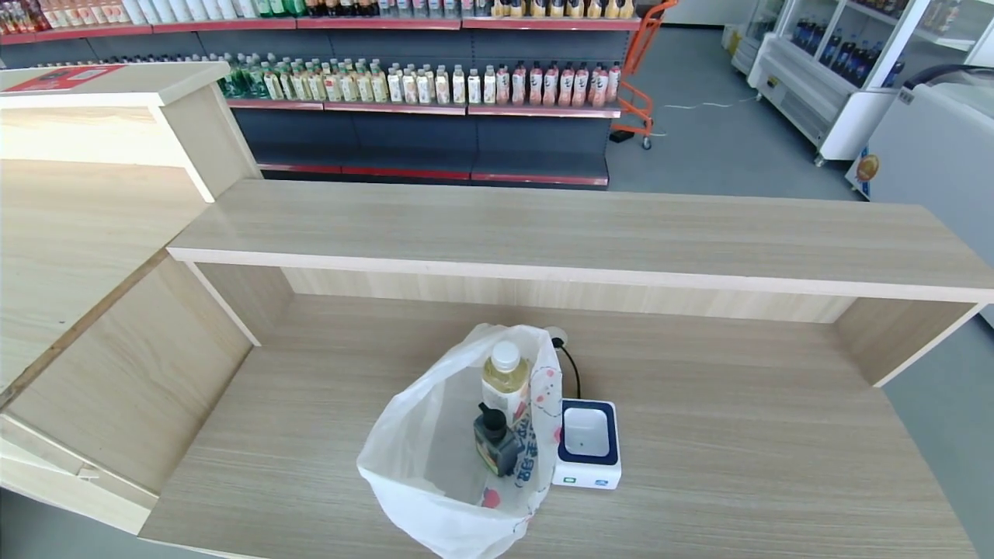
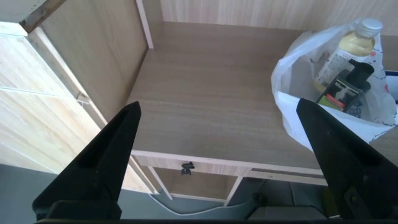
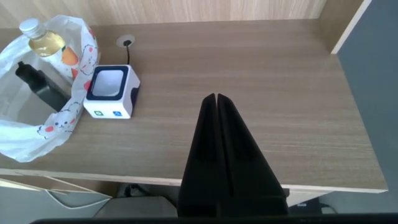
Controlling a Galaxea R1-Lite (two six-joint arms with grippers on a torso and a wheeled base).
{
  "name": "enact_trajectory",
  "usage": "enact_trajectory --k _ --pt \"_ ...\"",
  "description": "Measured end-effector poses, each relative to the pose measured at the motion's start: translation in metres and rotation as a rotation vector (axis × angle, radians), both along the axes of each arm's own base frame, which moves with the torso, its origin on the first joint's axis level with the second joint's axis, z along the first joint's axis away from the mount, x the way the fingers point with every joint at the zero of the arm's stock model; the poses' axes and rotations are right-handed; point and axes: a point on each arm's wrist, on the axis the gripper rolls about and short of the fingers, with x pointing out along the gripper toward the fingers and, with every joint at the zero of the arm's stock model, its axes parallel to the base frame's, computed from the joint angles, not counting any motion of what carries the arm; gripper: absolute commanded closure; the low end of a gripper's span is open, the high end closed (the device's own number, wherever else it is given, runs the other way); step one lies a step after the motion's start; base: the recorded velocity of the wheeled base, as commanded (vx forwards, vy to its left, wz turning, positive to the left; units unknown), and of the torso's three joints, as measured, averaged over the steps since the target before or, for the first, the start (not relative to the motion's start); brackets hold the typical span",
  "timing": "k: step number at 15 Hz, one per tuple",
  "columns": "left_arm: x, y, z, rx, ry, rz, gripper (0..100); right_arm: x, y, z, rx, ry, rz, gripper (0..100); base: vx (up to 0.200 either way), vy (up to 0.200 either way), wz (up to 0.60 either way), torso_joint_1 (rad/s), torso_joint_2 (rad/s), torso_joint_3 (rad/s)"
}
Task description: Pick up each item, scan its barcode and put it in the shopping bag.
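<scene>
A white plastic shopping bag (image 1: 423, 473) stands open on the wooden desk (image 1: 738, 450), near its front edge and about the middle of its width. Inside the bag there are two items. A bottle (image 1: 505, 380) with a white cap and pale yellow liquid stands upright at the 12 o'clock side of the bag. A smaller dark container (image 1: 495, 444) with a black top stands just in front of it, at its 6 o'clock, and seems to touch it.

At 3 o'clock from the bag, touching its plastic, sits the scanner (image 1: 588, 454), a white box with a dark blue frame around its top window. A black cable (image 1: 573, 373) goes from the scanner toward 11 o'clock into a round hole (image 1: 557, 338) in the desk.

The left hand (image 2: 217, 109) hangs over the front edge of the desk, at about 8 o'clock from the bag. Its two fingers are spread wide and hold nothing. The right hand (image 3: 216, 99) hangs over the front part of the desk at about 4 o'clock from the scanner, well apart from it. Its fingers are pressed together, with nothing between them.

Behind the desk, at 12 o'clock, long shelves (image 1: 435, 85) carry rows of drink bottles. At 2 o'clock stand white display fridges (image 1: 839, 78).
</scene>
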Motion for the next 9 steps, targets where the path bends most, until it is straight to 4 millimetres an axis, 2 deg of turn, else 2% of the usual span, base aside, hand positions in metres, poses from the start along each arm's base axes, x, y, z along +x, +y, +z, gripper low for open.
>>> enact_trajectory --k 9 --pt "0.0000 0.0000 0.0000 0.000 0.000 0.000 0 0.0001 0.0000 0.0000 0.002 0.001 0.000 100 0.000 0.000 0.00 0.000 0.00 0.000"
